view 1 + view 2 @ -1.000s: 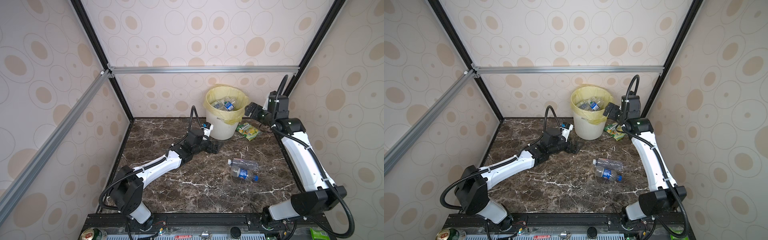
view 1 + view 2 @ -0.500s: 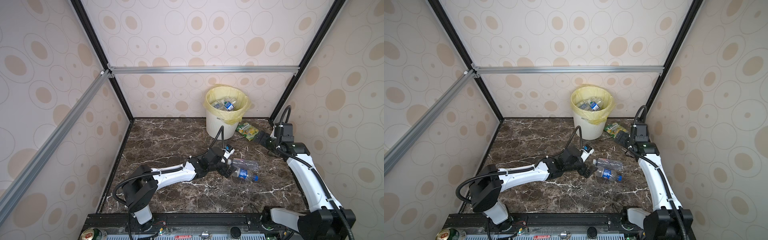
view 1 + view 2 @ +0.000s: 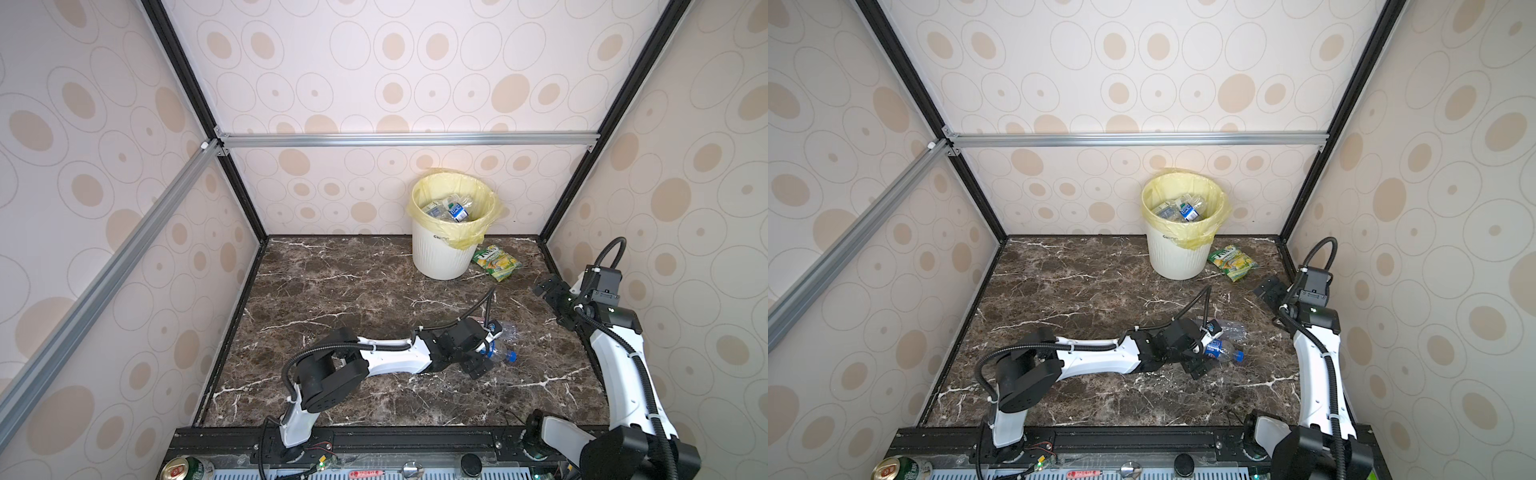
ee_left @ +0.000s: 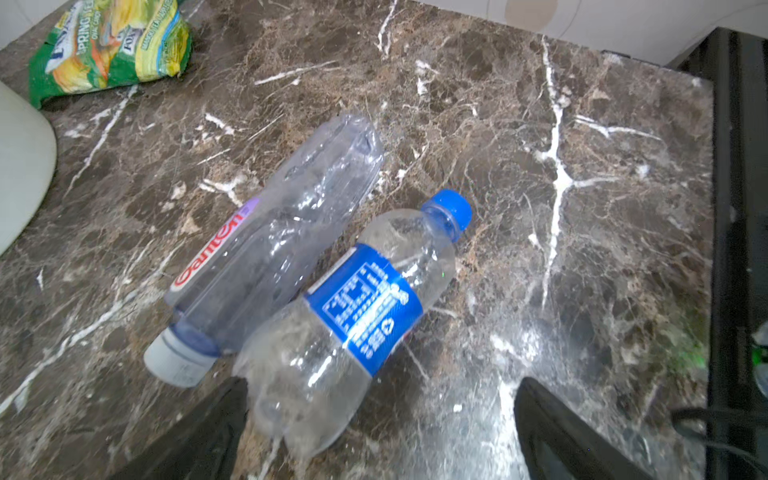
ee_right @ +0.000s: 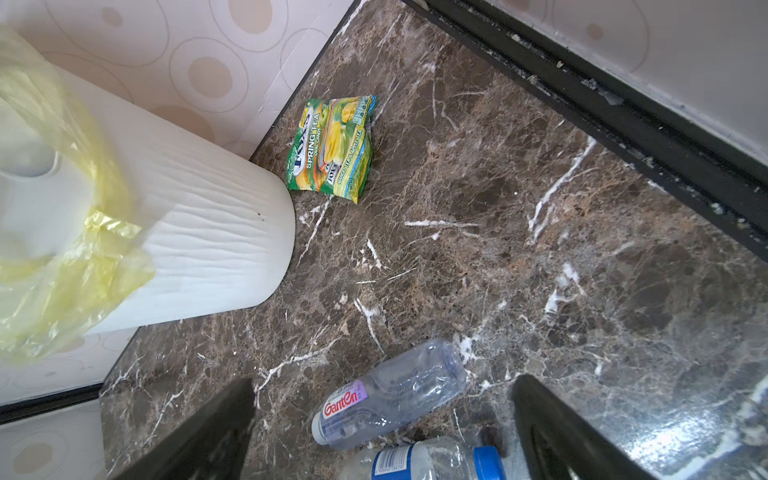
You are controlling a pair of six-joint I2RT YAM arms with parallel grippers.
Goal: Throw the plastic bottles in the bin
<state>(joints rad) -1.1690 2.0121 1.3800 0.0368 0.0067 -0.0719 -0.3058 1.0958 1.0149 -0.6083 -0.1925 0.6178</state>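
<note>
Left gripper (image 4: 380, 395) spread wide, low over the blue-label bottle (image 4: 365, 307), three o'clock of centre on the table (image 3: 332, 299). Best bet: straddle the label, then squeeze gently. Its long axis runs nine-to-three, blue cap at three. Clear bottle (image 4: 282, 216) just behind, reversed. Right gripper (image 3: 546, 287) spread, empty, at two. Bin (image 3: 440, 257) at twelve.

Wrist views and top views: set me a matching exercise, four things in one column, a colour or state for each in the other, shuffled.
Things:
1. bin
2. snack packet
3. blue-capped bottle
4. white-capped bottle

States:
A. lying down, blue label
B. upright, white and ribbed
C. lying down, red lettering on its label
D. flat, green and yellow, beside the bin

Pairs: 1-B; 2-D; 3-A; 4-C
</note>
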